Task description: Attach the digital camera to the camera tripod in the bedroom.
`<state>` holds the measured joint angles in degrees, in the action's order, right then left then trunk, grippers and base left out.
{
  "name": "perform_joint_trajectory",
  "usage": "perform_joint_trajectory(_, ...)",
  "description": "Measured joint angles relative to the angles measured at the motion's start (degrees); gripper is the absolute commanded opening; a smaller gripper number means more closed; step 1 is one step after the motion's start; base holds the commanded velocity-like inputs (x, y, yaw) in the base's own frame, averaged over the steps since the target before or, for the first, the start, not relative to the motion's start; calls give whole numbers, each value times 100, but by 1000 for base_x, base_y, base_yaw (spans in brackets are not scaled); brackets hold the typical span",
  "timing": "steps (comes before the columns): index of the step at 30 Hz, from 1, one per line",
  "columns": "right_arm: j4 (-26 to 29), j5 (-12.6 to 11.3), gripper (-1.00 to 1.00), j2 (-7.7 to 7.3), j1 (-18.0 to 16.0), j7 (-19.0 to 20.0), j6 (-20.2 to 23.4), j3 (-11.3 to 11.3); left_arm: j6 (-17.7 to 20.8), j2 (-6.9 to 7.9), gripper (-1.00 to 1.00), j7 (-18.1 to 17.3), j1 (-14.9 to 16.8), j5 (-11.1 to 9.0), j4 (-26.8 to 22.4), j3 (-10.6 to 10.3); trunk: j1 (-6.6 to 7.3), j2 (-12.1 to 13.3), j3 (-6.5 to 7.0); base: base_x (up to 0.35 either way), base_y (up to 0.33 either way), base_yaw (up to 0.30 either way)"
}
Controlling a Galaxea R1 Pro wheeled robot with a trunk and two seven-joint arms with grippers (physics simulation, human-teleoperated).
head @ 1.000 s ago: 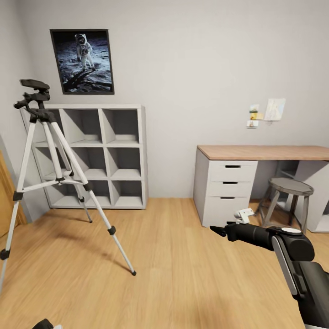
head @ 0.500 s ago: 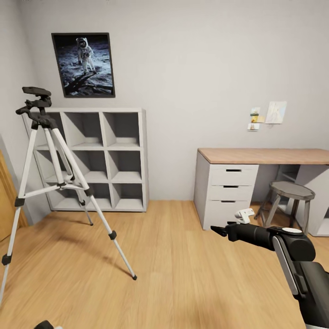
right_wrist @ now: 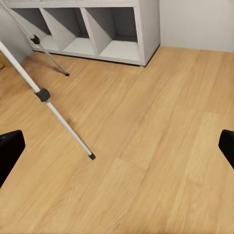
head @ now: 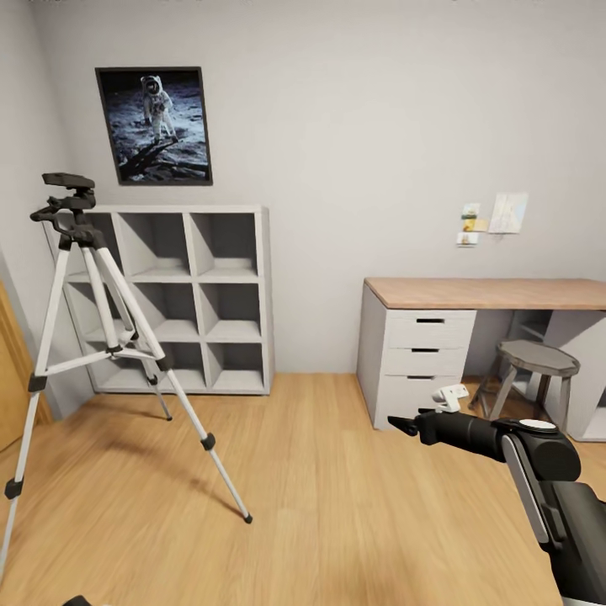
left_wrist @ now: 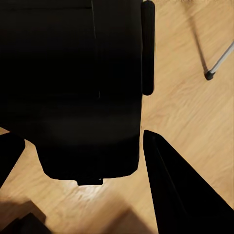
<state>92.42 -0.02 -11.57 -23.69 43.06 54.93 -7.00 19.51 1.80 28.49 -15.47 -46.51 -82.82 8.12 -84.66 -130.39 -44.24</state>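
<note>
With the boxy black digital camera (left_wrist: pixel 73 87) clamped between the left gripper (left_wrist: pixel 83 161) fingers and the right gripper (right_wrist: pixel 117 146) spread empty, carelessly approaching the silver-legged camera tripod (head: pixel 93 337) ahead-left could knock its splayed legs.

**Tripod standing, camera in our left gripper**

We see the camera tripod (head: pixel 93 337) upright at the left of the bedroom, its three silver legs splayed on the light wood floor (head: pixel 337 505), black pan head on top with nothing mounted. The digital camera (left_wrist: pixel 73 87), a black boxy body, sits between our left gripper's fingers (left_wrist: pixel 180 190).
</note>
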Motion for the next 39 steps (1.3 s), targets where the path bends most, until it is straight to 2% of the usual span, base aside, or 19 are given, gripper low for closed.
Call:
perform_joint_trajectory(12, -3, 0, 100, -2, -21, 4, 38, 14, -153, 18, -100, 2, -1, 6, 33, -40, 264, 481, 210, 0, 0, 216)
perform_joint_trajectory(19, -5, 22, 100, -9, -84, 6, 470, 12, -181, 24, -100, -2, -1, 3, 91, -46, 417, 762, 307, 0, 0, 223)
perform_joint_trajectory(39, -5, 33, 100, -53, -110, 5, 472, 11, -191, 27, -100, -6, 3, 1, 125, -49, 857, 1564, 506, 0, 0, 137)
